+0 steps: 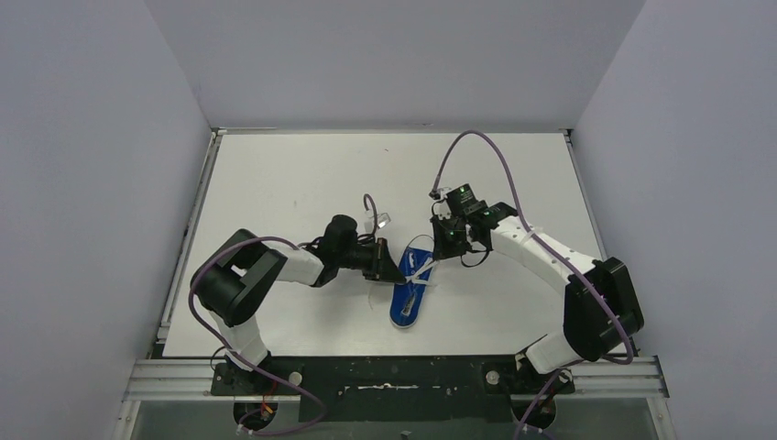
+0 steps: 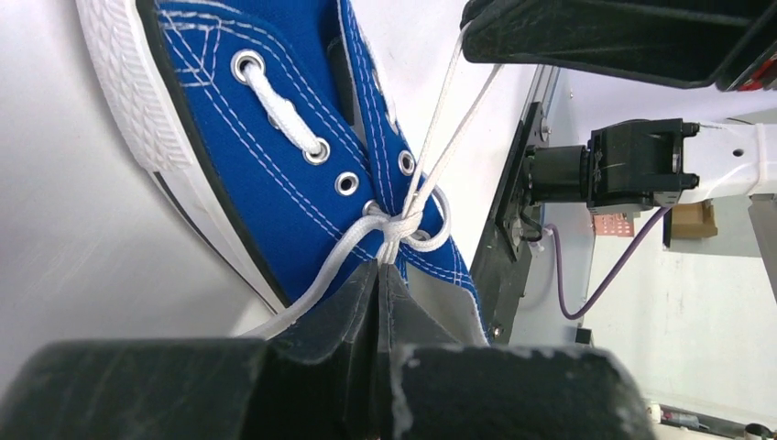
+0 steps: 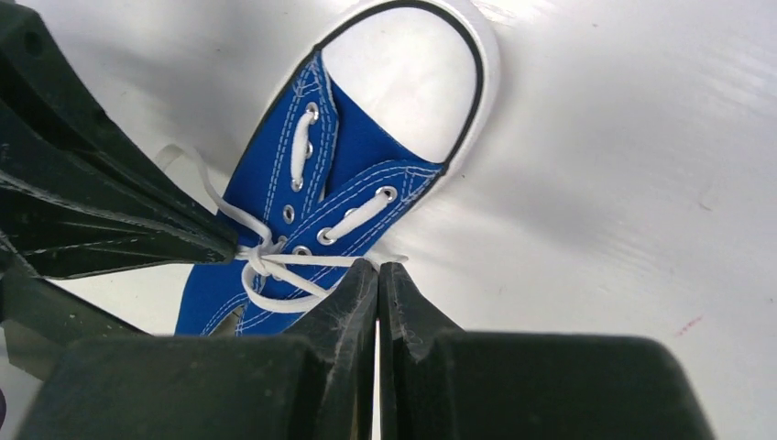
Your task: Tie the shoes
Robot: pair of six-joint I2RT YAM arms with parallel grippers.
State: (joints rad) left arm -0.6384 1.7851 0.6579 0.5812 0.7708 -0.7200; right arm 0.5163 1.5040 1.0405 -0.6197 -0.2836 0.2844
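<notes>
A small blue canvas sneaker (image 1: 409, 291) with white sole rim lies on the white table between my two arms, toe toward the far side. Its white laces (image 2: 400, 227) are crossed in a knot over the upper eyelets. My left gripper (image 2: 380, 268) is shut on a lace right at the knot, at the shoe's left side (image 1: 392, 263). My right gripper (image 3: 377, 266) is shut on lace strands pulled taut from the knot (image 3: 259, 257), at the shoe's right (image 1: 445, 247). The sneaker (image 3: 353, 160) shows its white toe cap in the right wrist view.
The white table (image 1: 302, 174) is ringed by grey walls. A metal rail (image 1: 394, 376) with both arm bases runs along the near edge. The left gripper's black fingers (image 3: 101, 211) fill the left of the right wrist view.
</notes>
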